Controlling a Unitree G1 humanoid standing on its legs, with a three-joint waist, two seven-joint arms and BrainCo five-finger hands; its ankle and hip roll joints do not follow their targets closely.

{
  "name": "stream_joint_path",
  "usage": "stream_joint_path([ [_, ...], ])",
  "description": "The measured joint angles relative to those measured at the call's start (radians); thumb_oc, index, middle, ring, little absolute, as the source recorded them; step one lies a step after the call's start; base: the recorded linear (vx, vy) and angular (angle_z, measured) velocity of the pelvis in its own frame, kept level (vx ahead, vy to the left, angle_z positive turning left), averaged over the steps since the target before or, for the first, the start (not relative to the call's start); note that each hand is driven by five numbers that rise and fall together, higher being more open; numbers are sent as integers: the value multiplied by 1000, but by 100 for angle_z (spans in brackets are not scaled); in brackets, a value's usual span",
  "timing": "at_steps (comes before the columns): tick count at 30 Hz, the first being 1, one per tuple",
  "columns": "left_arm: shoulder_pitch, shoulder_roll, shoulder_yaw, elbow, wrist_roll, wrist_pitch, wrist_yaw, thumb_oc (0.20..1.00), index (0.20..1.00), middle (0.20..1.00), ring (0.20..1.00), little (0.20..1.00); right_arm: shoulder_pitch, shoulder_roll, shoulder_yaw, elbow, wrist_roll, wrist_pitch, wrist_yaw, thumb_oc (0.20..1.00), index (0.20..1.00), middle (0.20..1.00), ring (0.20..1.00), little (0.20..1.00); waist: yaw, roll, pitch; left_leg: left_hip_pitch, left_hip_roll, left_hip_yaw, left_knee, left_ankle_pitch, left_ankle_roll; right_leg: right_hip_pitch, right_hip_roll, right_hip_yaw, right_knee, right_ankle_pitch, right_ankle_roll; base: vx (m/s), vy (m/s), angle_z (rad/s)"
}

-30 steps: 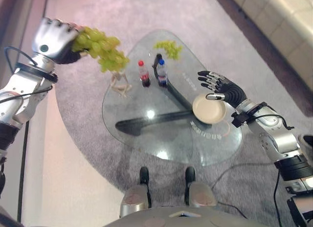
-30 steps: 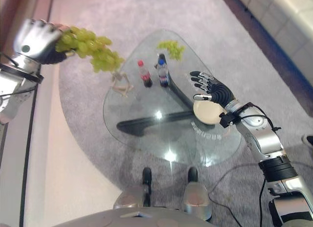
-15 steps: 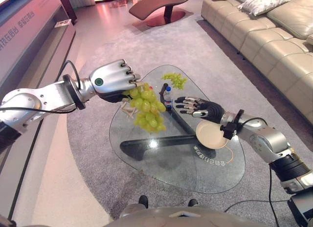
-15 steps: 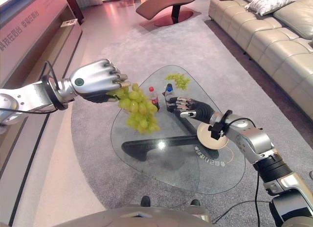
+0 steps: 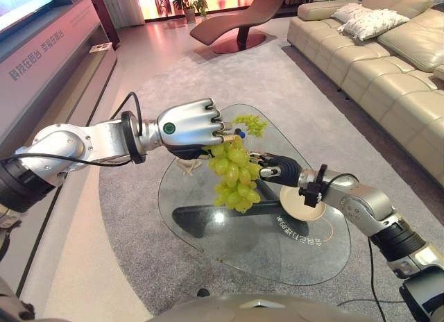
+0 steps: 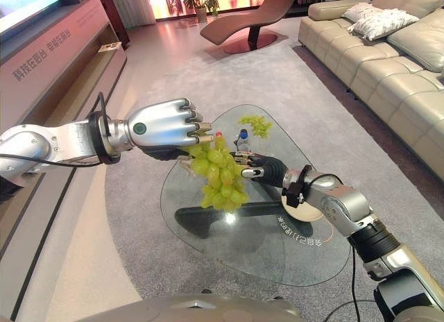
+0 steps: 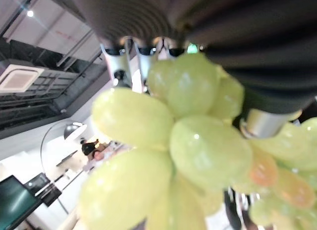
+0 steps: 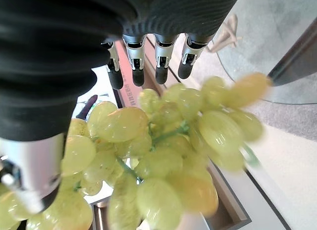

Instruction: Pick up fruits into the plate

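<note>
While a bunch of green grapes (image 5: 234, 176) hangs above the glass desk (image 5: 208, 228), pinched at its stem by the curled fingers of the left hand (image 5: 189, 125), the right hand (image 6: 255, 166) reaches beside it with fingers spread, near the cream plate (image 5: 302, 202), with a second bunch (image 5: 251, 123) lying at the desk's far edge.

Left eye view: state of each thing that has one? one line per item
Left hand: shut on the grape bunch.
Grape bunch: lifted, hanging over the glass table.
Right hand: open, fingers straight, beside the hanging bunch.
Plate: on the table, no fruit in it.
Second grape bunch: lying at the table's far edge.
</note>
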Motion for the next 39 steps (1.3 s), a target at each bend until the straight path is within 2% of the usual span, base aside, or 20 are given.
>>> stream_joint_path([
  [23,0,-44,0,-24,-2,10,-74,200,200,200,200,200,-35,8,117,-114,35,44,40,1000,1000,1000,1000,1000,0,-3,-5,1,0,0,0,0,0,1,0,2,0,0,0,0,0,0],
  [39,0,-78,0,-22,-2,31,-83,200,200,200,200,200,-61,80,190,-114,104,66,46,1000,1000,1000,1000,1000,21,-2,-7,7,0,2,0,0,0,5,0,5,0,0,0,0,0,0],
])
